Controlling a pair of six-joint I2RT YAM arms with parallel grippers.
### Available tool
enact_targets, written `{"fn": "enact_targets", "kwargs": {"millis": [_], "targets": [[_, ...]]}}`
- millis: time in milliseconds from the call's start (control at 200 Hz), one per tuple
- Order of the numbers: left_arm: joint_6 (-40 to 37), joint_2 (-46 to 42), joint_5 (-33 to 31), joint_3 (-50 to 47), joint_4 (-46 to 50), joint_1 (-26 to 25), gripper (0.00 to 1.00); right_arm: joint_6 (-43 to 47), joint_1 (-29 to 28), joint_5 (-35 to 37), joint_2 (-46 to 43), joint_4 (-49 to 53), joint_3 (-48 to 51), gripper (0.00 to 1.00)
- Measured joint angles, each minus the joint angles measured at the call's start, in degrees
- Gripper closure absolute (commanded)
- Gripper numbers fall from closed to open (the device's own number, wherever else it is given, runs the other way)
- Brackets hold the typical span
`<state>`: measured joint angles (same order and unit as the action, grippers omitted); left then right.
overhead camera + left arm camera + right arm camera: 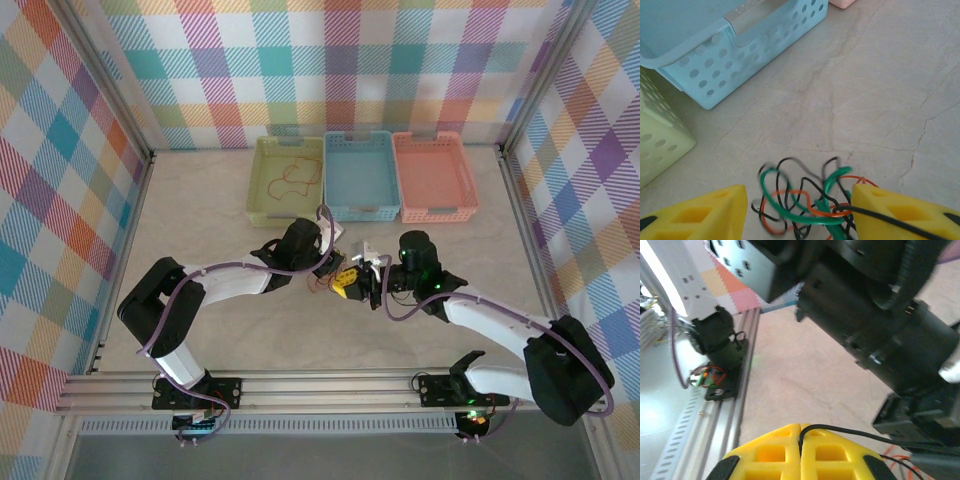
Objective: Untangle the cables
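The tangle of orange, green and black cables (812, 204) sits over the pale table (865, 90) near the blue basket (740, 60), between the spread yellow fingers of the left gripper (799, 197), which grasps nothing. The right gripper (800, 435) is clenched, a black cable (840, 429) seemingly pinched in its seam. One orange cable (292, 178) lies in the yellow-green basket (283, 213).

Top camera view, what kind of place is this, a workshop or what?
Likely a robot test cell: plaid panels on an aluminium frame enclose the table, two arms are bolted to its near rail, and three plastic baskets line the back.
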<state>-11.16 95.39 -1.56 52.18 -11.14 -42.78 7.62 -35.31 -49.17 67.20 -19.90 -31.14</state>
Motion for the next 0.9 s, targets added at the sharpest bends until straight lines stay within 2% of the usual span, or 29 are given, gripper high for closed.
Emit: {"fn": "enact_targets", "kwargs": {"millis": [160, 255, 330, 530, 900], "targets": [[0.02, -0.02, -0.02, -0.09, -0.04, -0.09, 0.48, 1.68, -0.68, -3.06, -3.91, 4.11, -2.21, 1.00], [0.09, -0.33, -0.07, -0.61, -0.61, -0.11, 0.55, 3.10, -0.68, -2.73, -6.86, 6.58, -2.36, 1.00], [0.24, -0.72, -0.02, -0.92, -1.07, -0.11, 0.56, 4.11, -0.68, -1.44, -9.44, 8.44, -2.36, 1.00], [0.24, -1.18, -0.98, -1.11, -1.29, -0.09, 0.58, 5.38, -0.59, 5.95, -17.64, 10.32, -1.38, 1.00], [0.66, -1.44, -2.89, -1.38, -1.27, -0.09, 0.59, 4.66, 1.55, 23.67, -33.48, 8.94, 6.84, 1.00]]}}
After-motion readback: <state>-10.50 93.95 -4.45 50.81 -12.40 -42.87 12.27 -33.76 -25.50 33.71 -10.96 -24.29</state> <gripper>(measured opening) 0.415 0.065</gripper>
